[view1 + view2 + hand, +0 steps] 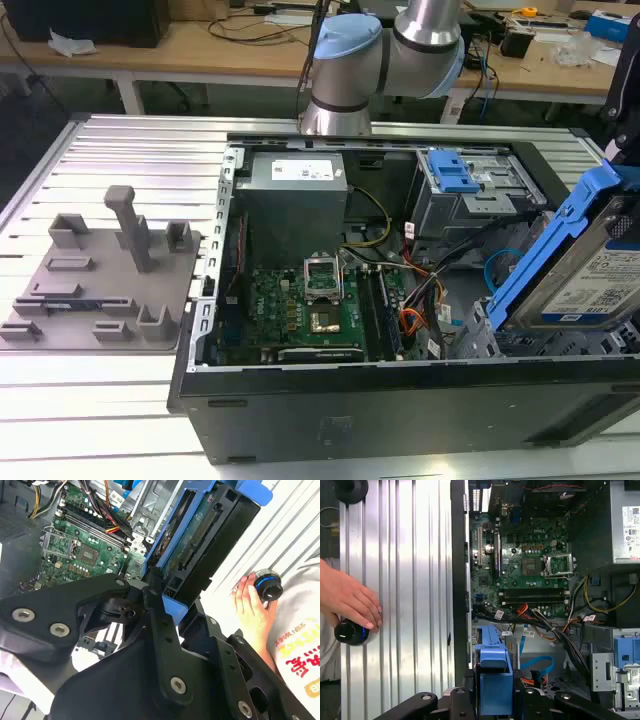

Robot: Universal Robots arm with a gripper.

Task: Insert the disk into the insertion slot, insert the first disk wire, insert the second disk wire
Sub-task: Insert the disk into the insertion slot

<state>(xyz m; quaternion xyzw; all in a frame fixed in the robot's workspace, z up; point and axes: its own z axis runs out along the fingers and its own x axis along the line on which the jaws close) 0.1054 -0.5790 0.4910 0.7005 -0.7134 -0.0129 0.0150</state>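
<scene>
The disk point(592, 272), silver with a white label in a bright blue carrier, hangs tilted over the right end of the open computer case. My gripper point(160, 597) is shut on the carrier's edge, its black fingers point(155, 625) clamping the blue frame point(495, 677). Just below the disk stands the insertion slot point(478, 338), a grey metal cage. The first disk wire point(412, 322), orange-red, lies beside the motherboard. The second disk wire point(497, 266), a light-blue loop point(538, 663), curls next to the cage.
A taller grey bay with a blue latch point(458, 176) sits behind the cage, near the grey power supply point(295, 205). The green motherboard point(300, 310) fills the case floor. A person's hand point(347, 600) rests on a black knob point(351, 632) on the ribbed table. A grey fixture plate point(100, 275) lies at the exterior view's left.
</scene>
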